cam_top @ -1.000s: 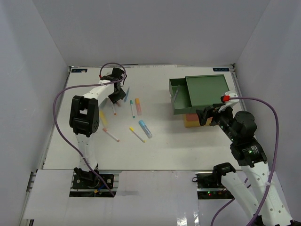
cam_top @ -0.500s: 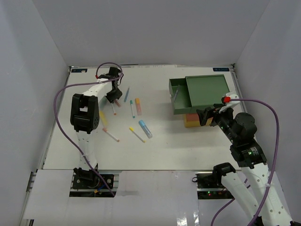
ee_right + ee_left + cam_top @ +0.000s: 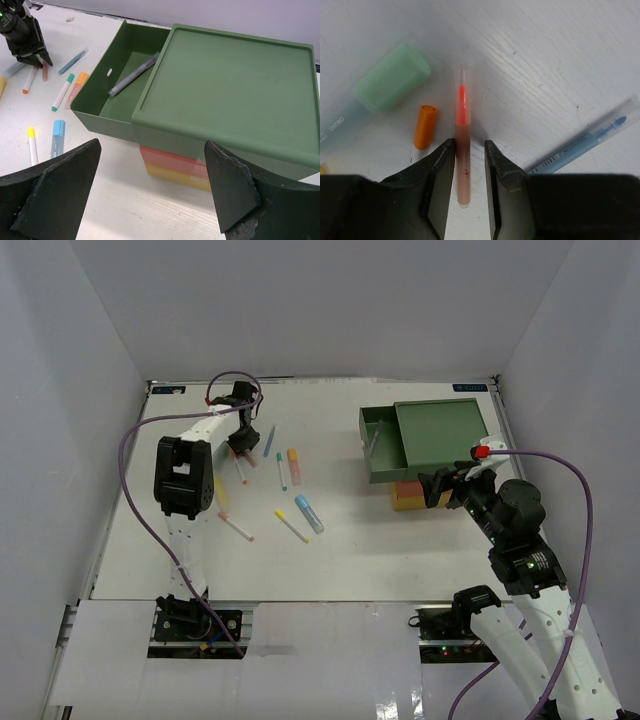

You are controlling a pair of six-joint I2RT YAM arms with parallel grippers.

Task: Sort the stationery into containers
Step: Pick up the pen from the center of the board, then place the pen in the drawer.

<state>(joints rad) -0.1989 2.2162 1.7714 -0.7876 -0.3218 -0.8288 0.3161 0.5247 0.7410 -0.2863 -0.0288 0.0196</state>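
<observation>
The left gripper [image 3: 470, 145] has dropped over the red-tipped pen [image 3: 462, 112], well left of the green drawer [image 3: 380, 476], and its jaws are narrowing. A sliver of gap remains, so no pinch yet. The right gripper [image 3: 152, 145] waits beside the drawer, wide open and empty.

1. Mint highlighter [image 3: 390, 82]: far end cut off by the left edge of the left wrist view.
2. Orange-capped pen [image 3: 425, 127]: barrel hidden behind a finger [image 3: 437, 175] of the left gripper [image 3: 470, 147].
3. Blue pen [image 3: 592, 141]: near end hidden behind the other finger; far tip meets the right edge.
4. Red-orange drawer [image 3: 167, 159] and yellow drawer [image 3: 172, 176]: only front strips show beneath the green drawer [image 3: 225, 85].
</observation>
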